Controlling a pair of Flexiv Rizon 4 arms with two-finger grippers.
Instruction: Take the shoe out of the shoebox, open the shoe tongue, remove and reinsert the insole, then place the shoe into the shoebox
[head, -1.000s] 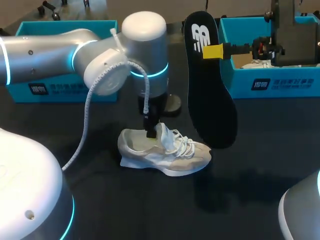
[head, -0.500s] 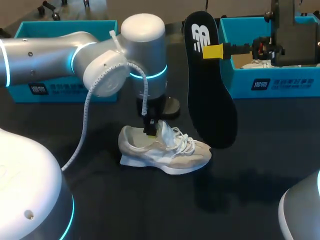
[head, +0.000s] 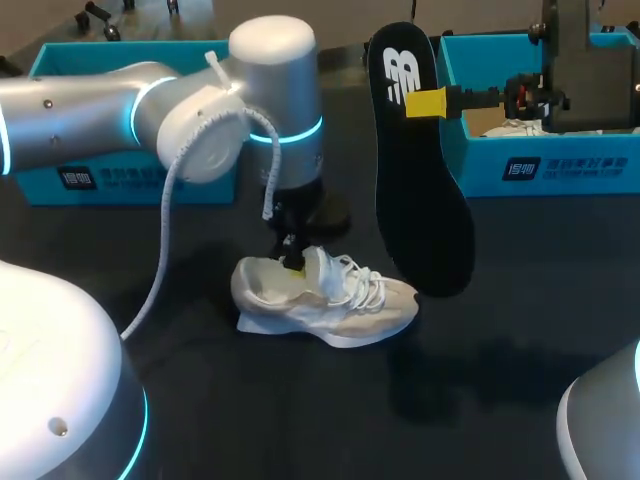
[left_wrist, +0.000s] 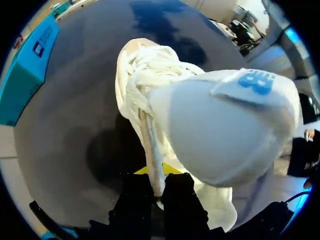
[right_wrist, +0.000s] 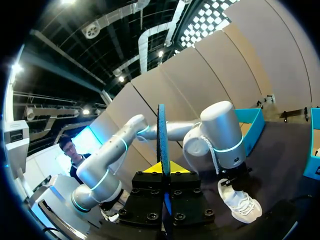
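white mesh sneaker (head: 325, 305): out of box, on black table (head: 520, 330).
padded white tongue (left_wrist: 225, 130): pinched open by my left gripper (head: 293, 262).
black foam insole (head: 420, 180): removed, clamped aloft in my right gripper (head: 428, 103).
remaining: i judge reinsertion, then boxing.
teal cardboard shoebox (head: 560, 160): rear right; second teal box (head: 120, 180) rear left.
obstruction: left gripper crowds the shoe mouth.

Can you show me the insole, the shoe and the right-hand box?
insole (head: 420, 190): head view, middle of its black face.
shoe (head: 350, 310): head view, its side panel.
right-hand box (head: 590, 165): head view, front wall.
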